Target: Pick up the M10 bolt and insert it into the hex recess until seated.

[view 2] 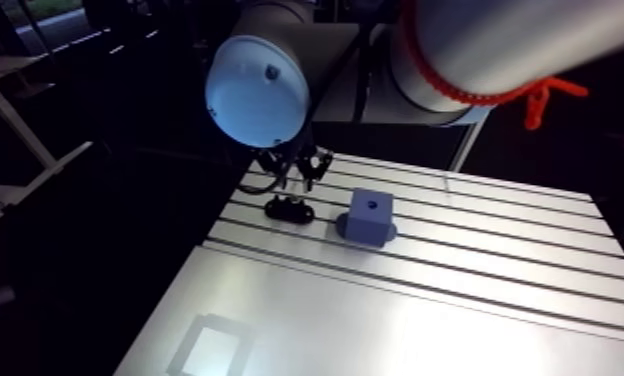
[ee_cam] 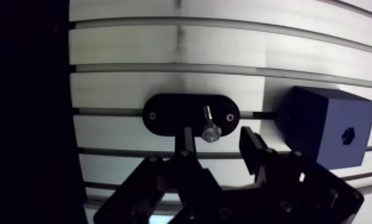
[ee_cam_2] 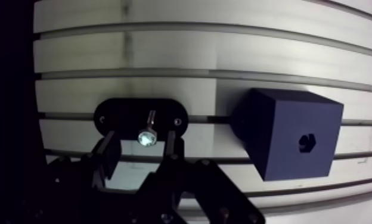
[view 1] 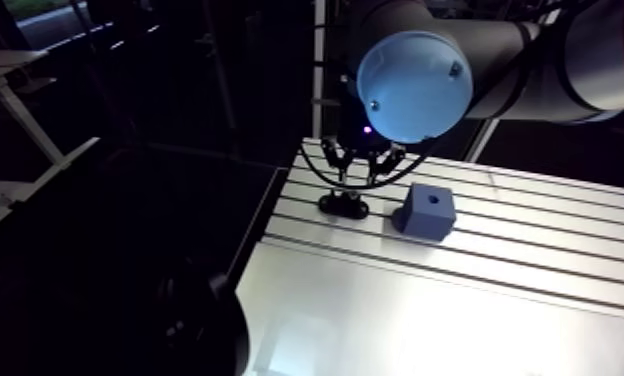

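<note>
Beyond the bench (view 1: pixel 496 310) all is dark; its near part glares white. In the wrist view slots bow, bolt (ee_cam_2: pixel 145 138) glints.

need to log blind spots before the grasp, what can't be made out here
Arm view: silver hex-head bolt too small to see on the black oval holder; light-blue joint cap covers the top of the tool.
Wrist view: hex recess in the dark blue cube is black inside, depth unreadable.

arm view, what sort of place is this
Probably a robotics lab test bench: a slotted aluminium table, a bolt set in a black holder beside a dark blue block with a hex hole, and an open pincer straddling the bolt.
</note>
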